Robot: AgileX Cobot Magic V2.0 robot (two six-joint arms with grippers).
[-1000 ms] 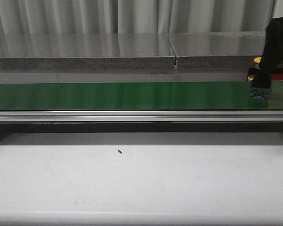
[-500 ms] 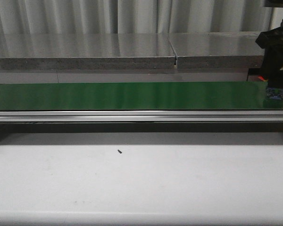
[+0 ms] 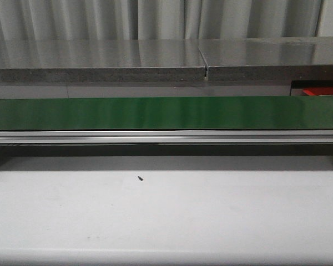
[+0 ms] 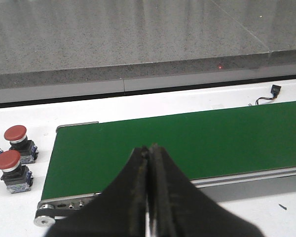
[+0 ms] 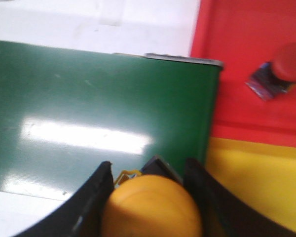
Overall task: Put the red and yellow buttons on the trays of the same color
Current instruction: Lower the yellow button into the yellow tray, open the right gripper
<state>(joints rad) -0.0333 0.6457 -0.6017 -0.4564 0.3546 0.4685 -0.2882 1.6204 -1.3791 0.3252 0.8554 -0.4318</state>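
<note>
My right gripper (image 5: 150,170) is shut on a yellow button (image 5: 150,207) and holds it above the end of the green belt (image 5: 98,108), beside the yellow tray (image 5: 256,182). The red tray (image 5: 246,64) lies beyond it with one red button (image 5: 281,66) on it; a strip of it shows in the front view (image 3: 322,91). My left gripper (image 4: 149,150) is shut and empty over the other end of the belt (image 4: 187,138). Two red buttons (image 4: 15,136) (image 4: 9,163) stand on the white table off that belt end. Neither gripper shows in the front view.
The green conveyor belt (image 3: 155,112) runs across the table on a metal frame (image 3: 155,137). A grey stone ledge (image 3: 100,61) stands behind it. A small black speck (image 3: 140,178) lies on the white table. A small black connector with wires (image 4: 274,91) lies behind the belt.
My right arm, seen at the right end of the belt with its gripper open, has moved right and out of the front view. The red tray strip now shows there.
</note>
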